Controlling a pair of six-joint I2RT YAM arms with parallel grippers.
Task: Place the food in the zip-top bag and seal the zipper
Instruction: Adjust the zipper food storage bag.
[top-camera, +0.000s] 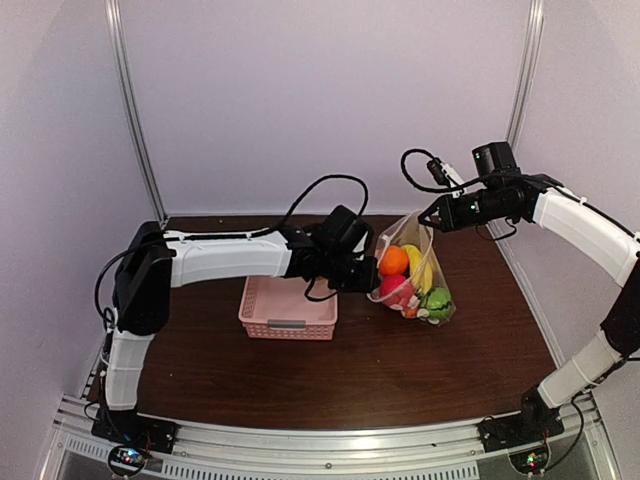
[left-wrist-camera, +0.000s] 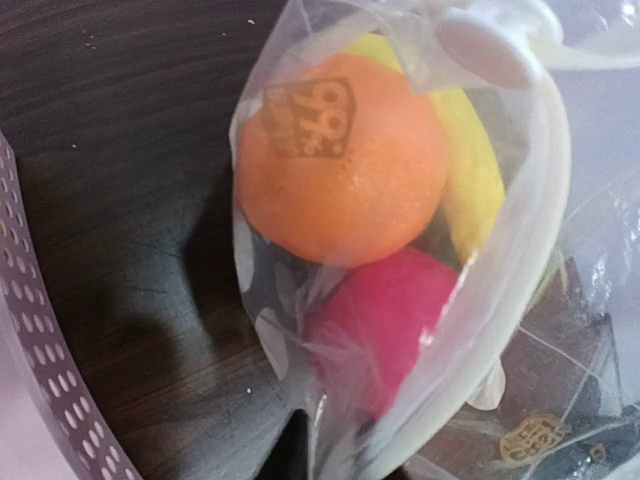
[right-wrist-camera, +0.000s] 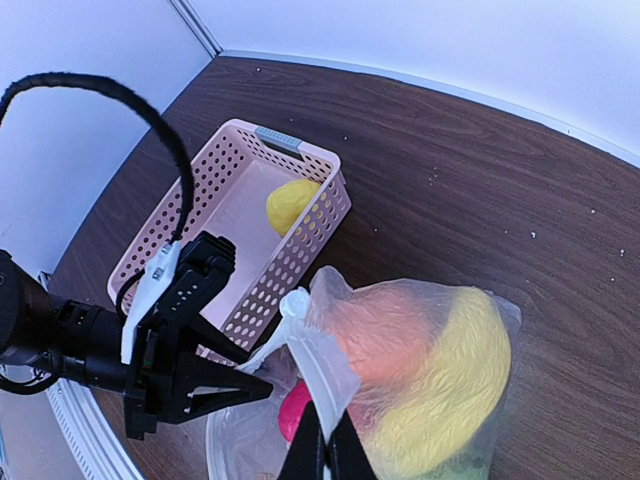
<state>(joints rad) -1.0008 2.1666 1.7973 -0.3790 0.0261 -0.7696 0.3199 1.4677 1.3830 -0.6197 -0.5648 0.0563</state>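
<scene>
The right arm's fingers (right-wrist-camera: 325, 440) are pinching the bunched top edge of the zip-top bag (top-camera: 415, 228), closed tight on the film and holding the bag upright over the dark wooden tabletop (top-camera: 380, 370). In the top view the right fingers (top-camera: 428, 217) are gripping the bag at its highest point while its bottom is resting on the wood.

Inside the clear dotted bag (left-wrist-camera: 520, 250), an orange (left-wrist-camera: 340, 160) is sitting on top of a red ball (left-wrist-camera: 385, 320), with a yellow banana (left-wrist-camera: 475, 190) standing just beside them. From above, the orange (top-camera: 393, 260), banana (top-camera: 417, 268) and red ball (top-camera: 394, 291) are showing through the film, and green pieces (top-camera: 437, 301) are lying at the bag's lower right corner.

The left arm's fingers (right-wrist-camera: 258, 375) are standing parted at the bag's near side, their tips level with the red ball; whether they are touching the film cannot be told. In the top view they (top-camera: 362, 275) are hovering between the bag and the pink lattice basket (top-camera: 288, 310).

A yellow piece (right-wrist-camera: 293, 203) is lying inside the basket (right-wrist-camera: 230, 200), outside the bag (right-wrist-camera: 440, 330), near the basket's right wall.
</scene>
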